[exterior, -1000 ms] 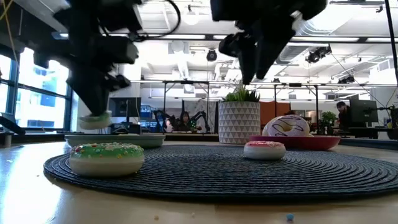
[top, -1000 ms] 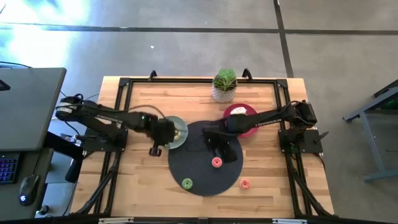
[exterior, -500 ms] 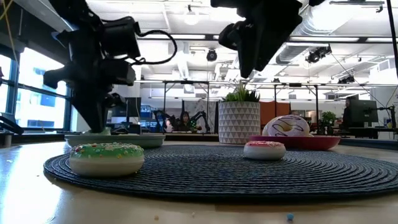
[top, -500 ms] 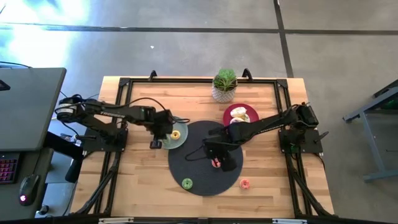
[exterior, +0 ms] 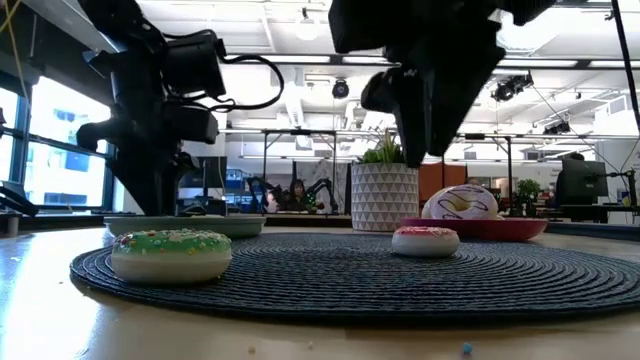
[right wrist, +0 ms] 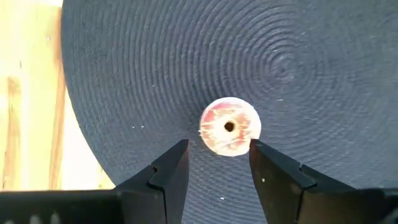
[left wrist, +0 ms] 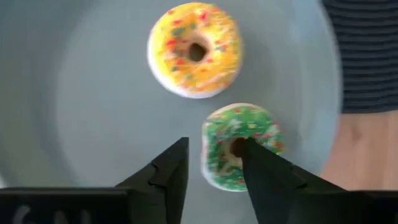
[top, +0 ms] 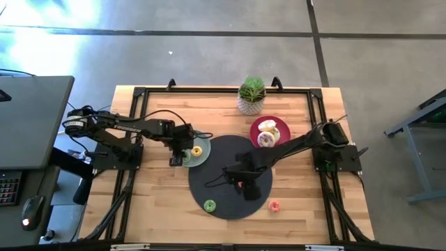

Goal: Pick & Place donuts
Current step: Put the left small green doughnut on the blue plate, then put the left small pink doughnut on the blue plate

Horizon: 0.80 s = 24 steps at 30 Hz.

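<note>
A sage-green plate (left wrist: 93, 93) carries a yellow donut (left wrist: 194, 48) and a small green sprinkled donut (left wrist: 239, 146), both lying flat. My left gripper (left wrist: 214, 149) stands open over the green one, one finger at its hole and the other outside its rim with a gap. A pink-red donut (right wrist: 229, 126) lies flat on the round dark mat (top: 216, 188). My right gripper (right wrist: 219, 152) hangs open above it, the fingertips to either side, clear of it in the low view (exterior: 430, 130). My left gripper points down at the green donut. One finger (left wrist: 249, 155) covers the donut's hole (left wrist: 235, 147). I cannot tell whether it touches the ring. The other finger stands apart from the rim.
A pale green donut (top: 210, 206) lies near the mat's near edge, and a pink donut (top: 274, 206) on the bare wood to the mat's right. The red plate (top: 259, 125) at the back holds more donuts. A potted plant (top: 251, 95) stands at the far edge.
My left gripper has come down onto the sage-green plate with the green donut and opened, leaving it lying there. My right gripper has swung from beside the red plate toward the table's near edge and now hangs over the pink-red donut on the mat.
</note>
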Motion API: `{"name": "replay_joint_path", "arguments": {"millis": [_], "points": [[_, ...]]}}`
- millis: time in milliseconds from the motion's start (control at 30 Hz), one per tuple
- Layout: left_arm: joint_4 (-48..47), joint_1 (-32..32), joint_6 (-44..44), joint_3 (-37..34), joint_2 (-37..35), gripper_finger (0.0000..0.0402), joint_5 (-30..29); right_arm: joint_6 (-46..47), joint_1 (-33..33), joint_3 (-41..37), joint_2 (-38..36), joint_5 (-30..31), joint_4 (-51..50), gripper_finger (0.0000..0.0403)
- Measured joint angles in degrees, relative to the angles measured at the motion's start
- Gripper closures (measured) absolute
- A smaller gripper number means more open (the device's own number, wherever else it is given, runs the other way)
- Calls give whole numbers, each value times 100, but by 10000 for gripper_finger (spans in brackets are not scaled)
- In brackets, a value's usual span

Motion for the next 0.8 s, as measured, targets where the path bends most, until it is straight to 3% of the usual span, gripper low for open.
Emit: {"name": "replay_joint_path", "arguments": {"millis": [267,633,800], "points": [[-167,0,-29,151,0,235,-95,411,-14,2,365,414,46,226],[-1255,0,46,1316,0,234,-299,416,-143,1,826,94,44,224],[-2068,0,-167,1910,-11,234,-407,451,-239,2,923,315,42,224]]}}
